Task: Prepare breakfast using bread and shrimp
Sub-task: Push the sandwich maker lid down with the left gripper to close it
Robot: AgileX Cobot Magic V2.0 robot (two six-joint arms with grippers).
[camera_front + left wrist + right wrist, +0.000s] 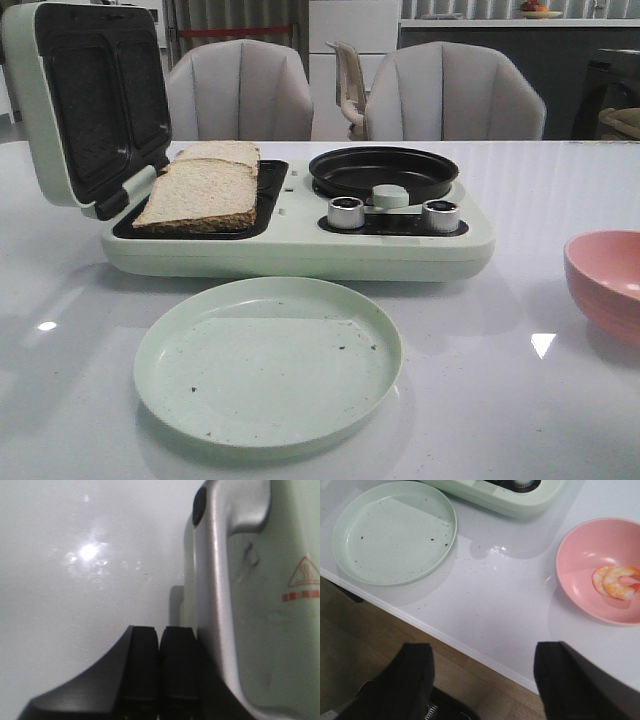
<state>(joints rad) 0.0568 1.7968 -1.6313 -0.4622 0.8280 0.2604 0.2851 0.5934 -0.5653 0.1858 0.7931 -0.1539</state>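
1. On the white table (pixel 560 190) a pale green breakfast maker (pixel 300 240) is seen with its lid (pixel 85 100) raised, tilted back on the left side.
2. Two slices of bread (pixel 200 190) are laid on the open griddle plate, the nearer slice overlapping the farther one and sitting slightly tilted.
3. Beside the griddle, on the same appliance, a small black pan (pixel 383 172) is set, with two silver knobs (pixel 346 212) just in front of it.
4. Nearer the robot than the appliance, a pale green plate (pixel 268 360) is placed — only dark crumbs are scattered on it.
5. Toward the right edge of the front view a pink bowl (pixel 597 570) is found; the shrimp (pixel 616 582) — curved orange-pink pieces touching one another — are lying inside it.
6. The right gripper (pixel 482 680) is seen with its fingers spread wide apart and nothing between them, held over the table's near edge, apart from bowl and plate.
7. The left gripper (pixel 159 670) is closed on the silver handle (pixel 220 580) on the appliance's lid.
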